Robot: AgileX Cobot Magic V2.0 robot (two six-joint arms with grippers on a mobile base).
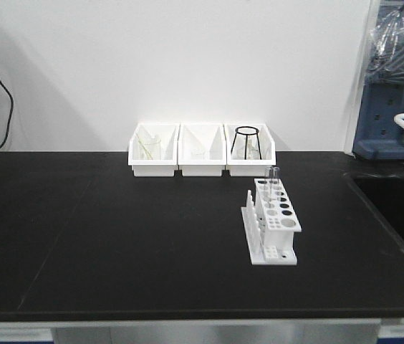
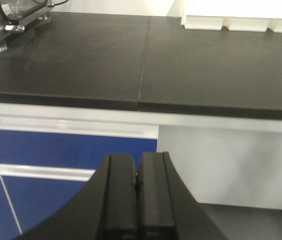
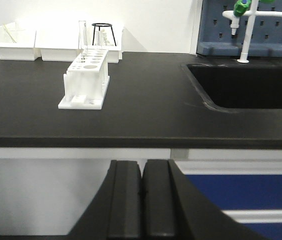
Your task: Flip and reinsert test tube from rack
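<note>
We see a slim clear glass test tube (image 3: 82,35) upright at the far end of the white plastic rack (image 1: 282,215), on a matte black tabletop (image 1: 116,236). The smooth black left fingers (image 2: 121,195) and right fingers (image 3: 127,197) are clenched, empty.

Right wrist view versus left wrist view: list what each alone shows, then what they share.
Right wrist only: the rack with a test tube upright in it, the sink, the faucet, the right gripper, shut. Left wrist only: a metal apparatus at far left, a seam in the surface, the left gripper, shut. Both: the black countertop, white bins at the back, blue cabinet fronts below.
</note>
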